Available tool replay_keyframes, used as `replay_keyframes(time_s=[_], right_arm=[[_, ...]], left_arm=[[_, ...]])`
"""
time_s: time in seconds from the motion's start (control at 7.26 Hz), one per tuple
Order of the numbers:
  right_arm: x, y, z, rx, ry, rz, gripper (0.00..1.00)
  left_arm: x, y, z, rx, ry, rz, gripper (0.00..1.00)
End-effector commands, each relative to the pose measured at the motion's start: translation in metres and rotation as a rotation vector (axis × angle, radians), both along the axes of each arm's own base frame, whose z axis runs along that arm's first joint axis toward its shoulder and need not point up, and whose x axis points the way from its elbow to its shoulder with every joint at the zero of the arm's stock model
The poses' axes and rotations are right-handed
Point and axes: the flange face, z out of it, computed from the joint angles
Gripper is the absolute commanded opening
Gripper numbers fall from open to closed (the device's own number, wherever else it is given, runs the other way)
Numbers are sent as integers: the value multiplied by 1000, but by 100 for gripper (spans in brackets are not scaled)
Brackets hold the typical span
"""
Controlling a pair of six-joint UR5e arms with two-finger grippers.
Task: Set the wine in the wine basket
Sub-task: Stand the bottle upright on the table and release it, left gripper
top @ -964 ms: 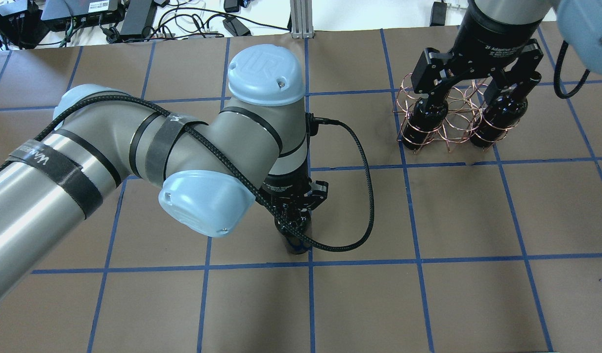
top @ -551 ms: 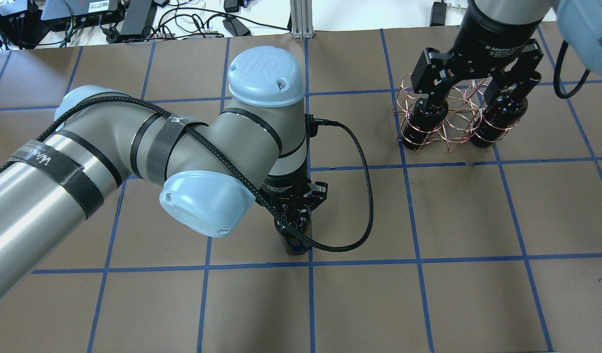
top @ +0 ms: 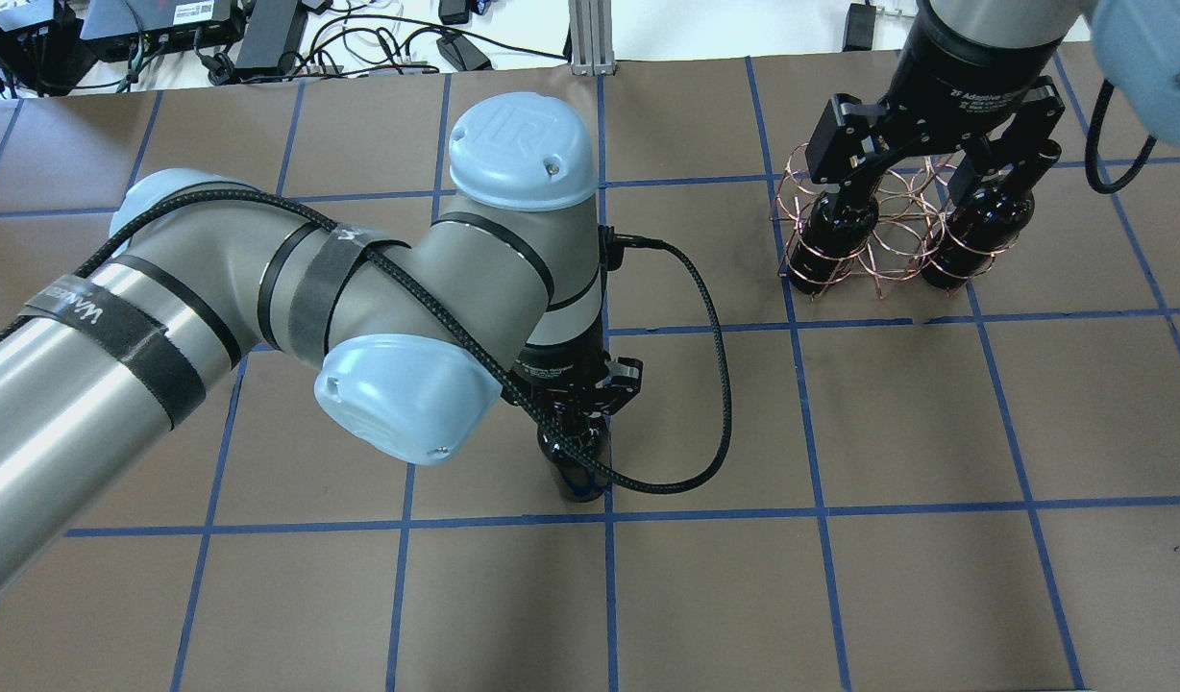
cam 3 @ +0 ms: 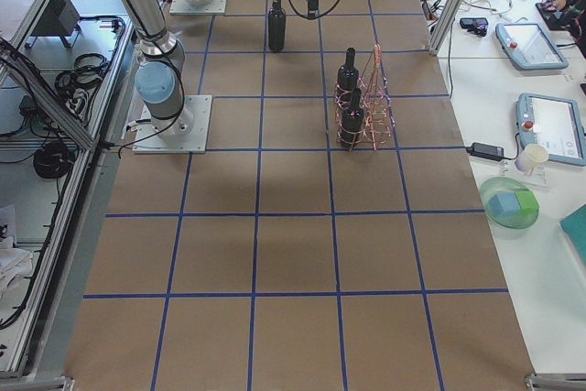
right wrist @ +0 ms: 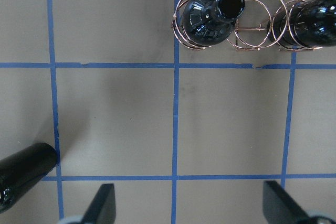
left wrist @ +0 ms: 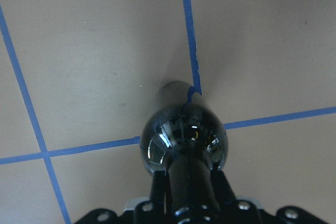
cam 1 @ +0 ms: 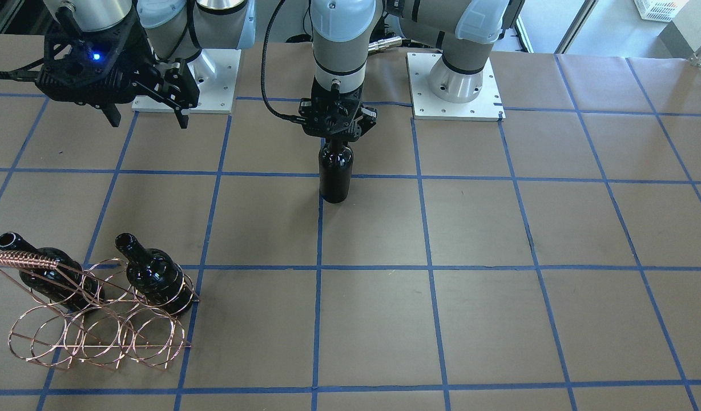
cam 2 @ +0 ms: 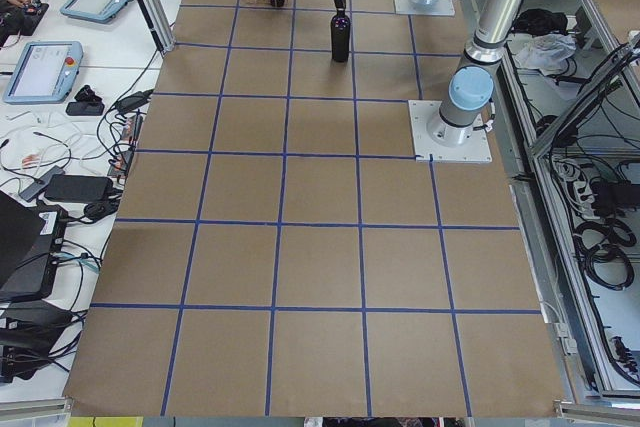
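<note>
Front-facing view: the wine stands upright nearer the robot's edge of the table, its neck inside the opening left gripper; the wine basket — two bottles seated — lies towards the operators' edge; the right gripper is spread wide, empty. Left wrist view: the neck is still between the fingers, which are starting to open — the bottle is being released where it stands.

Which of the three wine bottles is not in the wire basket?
The wine bottle standing alone mid-table, its neck in the left gripper. The other two bottles sit in rings of the wine basket.
</note>
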Motion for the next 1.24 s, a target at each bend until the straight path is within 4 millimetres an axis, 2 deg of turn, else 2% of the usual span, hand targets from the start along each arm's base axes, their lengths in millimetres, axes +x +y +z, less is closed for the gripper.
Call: replay_keyframes(time_s=[0.0, 0.14, 0.41, 0.55, 0.69, 0.83, 0.96, 1.1], right_arm=[[0, 0, 0, -1, 0, 0, 100], [0, 0, 0, -1, 0, -3, 100], [0, -1, 0, -7, -2, -9, 100], [8, -4, 1, -29, -61, -14, 100], [22, -2, 1, -29, -96, -38, 100], [44, -1, 0, -46, -99, -40, 99], [77, 4, -4, -61, -105, -54, 98], [114, 6, -13, -76, -108, -78, 100]], left_arm=[[-1, 0, 9, -8, 5, 6, 100], [0, -2, 22, -35, 18, 6, 100], [5, -25, 81, -137, 56, 25, 100], [30, -50, 106, -158, 63, 88, 100], [65, -71, 120, -178, 65, 117, 100], [99, -88, 117, -172, 53, -28, 100], [151, -108, 122, -181, -3, -59, 100], [204, -120, 130, -173, -17, -2, 100]])
